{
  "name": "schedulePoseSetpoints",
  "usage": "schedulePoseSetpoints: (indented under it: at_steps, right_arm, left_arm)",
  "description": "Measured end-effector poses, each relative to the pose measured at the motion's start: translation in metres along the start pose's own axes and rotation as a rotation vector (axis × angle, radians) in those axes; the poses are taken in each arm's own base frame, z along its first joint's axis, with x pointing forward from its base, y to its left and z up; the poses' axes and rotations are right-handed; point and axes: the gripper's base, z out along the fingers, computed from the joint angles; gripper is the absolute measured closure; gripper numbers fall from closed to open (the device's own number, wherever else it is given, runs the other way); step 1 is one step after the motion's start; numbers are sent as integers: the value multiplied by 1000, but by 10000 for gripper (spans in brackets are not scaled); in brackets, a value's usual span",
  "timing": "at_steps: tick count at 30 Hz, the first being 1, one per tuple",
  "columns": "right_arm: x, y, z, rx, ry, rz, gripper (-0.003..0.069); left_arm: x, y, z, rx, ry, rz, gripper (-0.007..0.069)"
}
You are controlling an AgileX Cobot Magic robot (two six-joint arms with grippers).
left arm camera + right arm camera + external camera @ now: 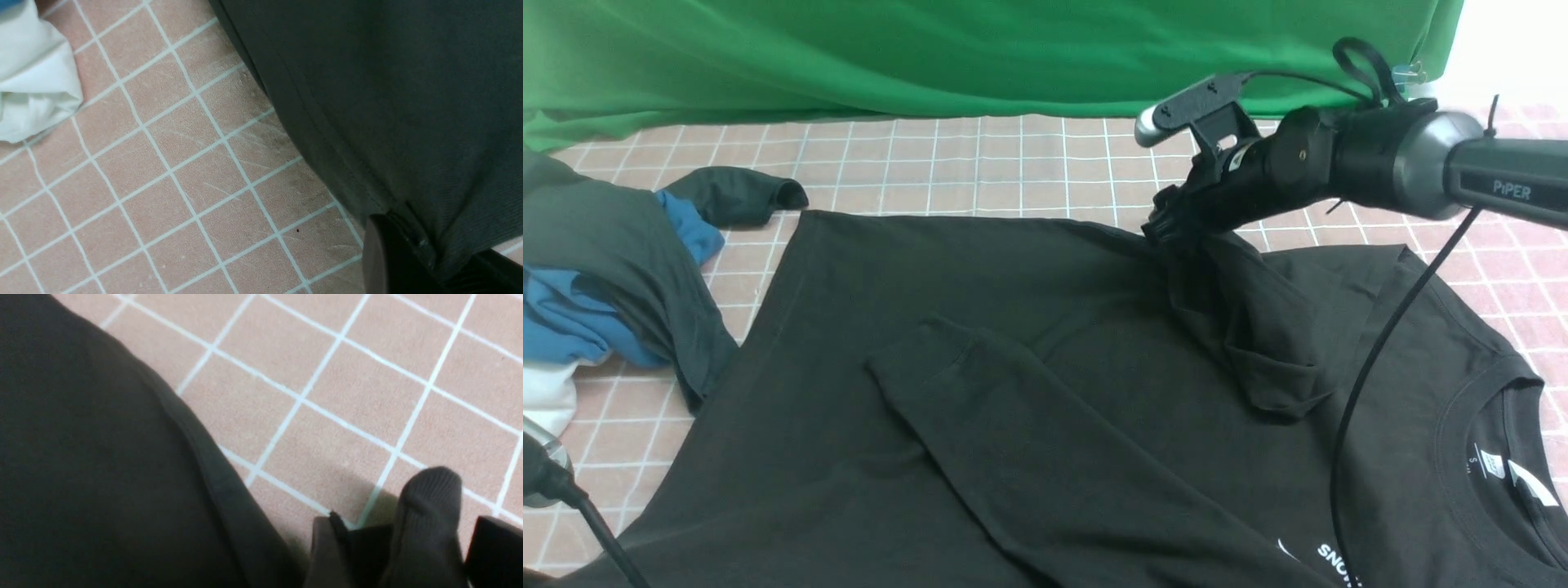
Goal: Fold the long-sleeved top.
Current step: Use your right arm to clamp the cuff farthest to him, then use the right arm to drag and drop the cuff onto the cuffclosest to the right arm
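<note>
The black long-sleeved top [1013,343] lies spread over the table, its round neck [1503,457] at the near right beside white lettering [1335,559]. One sleeve [1029,441] is folded across the body. The other sleeve [1241,327] rises in a bunch to my right gripper [1168,233]. In the right wrist view its ribbed cuff [429,490] stands between the jaws of the right gripper [408,522], which are apart with gaps beside the cuff. My left gripper [433,257] is shut on the top's hem [327,134]; its fingers are out of the front view.
A dark grey garment bunched with blue cloth [613,269] and a white cloth [543,400] lie at the left. Green backdrop [931,57] hangs behind the pink checked table cover [980,163]. The right arm's black cable [1372,359] hangs over the top.
</note>
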Motion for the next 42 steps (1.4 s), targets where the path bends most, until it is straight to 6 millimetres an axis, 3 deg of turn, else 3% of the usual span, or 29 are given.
schedulePoseSetpoints:
  at_steps: [4,7,9,12,17,18,19,23,29,33,37,42]
  right_arm:
    - [-1,0,0,2,-6,2,354]
    - [-2,0,-2,1,-6,15,544]
    - [-5,0,-7,-1,-9,23,584]
    - [-15,0,-24,-4,-28,22,585]
    - [-43,2,-85,-17,-78,10,585]
    - [-43,2,-85,-18,-76,10,585]
    - [-50,3,-102,-19,-97,8,585]
    - [-60,9,-130,-40,-131,13,585]
    - [-69,34,-147,-122,-166,31,585]
    - [-73,63,-152,-177,-181,-36,585]
    - [-70,101,-155,-244,-163,-231,585]
    - [-65,130,-158,-296,-157,-446,585]
  left_arm:
    - [0,-1,0,10,-3,-5,575]
    - [-1,-2,0,18,-6,-8,575]
    - [-1,-2,0,22,-7,-9,575]
    - [-1,-2,0,23,-8,-10,575]
    - [-1,-3,0,30,-11,-13,575]
    - [-1,-3,0,30,-11,-13,575]
    - [-1,-3,0,30,-11,-13,575]
    - [-1,-3,0,30,-11,-13,575]
    - [-1,-3,0,30,-11,-13,575]
    - [-1,-3,0,30,-11,-13,575]
    - [-1,-3,0,30,-11,-13,575]
    - [-2,-2,0,27,-16,-13,575]
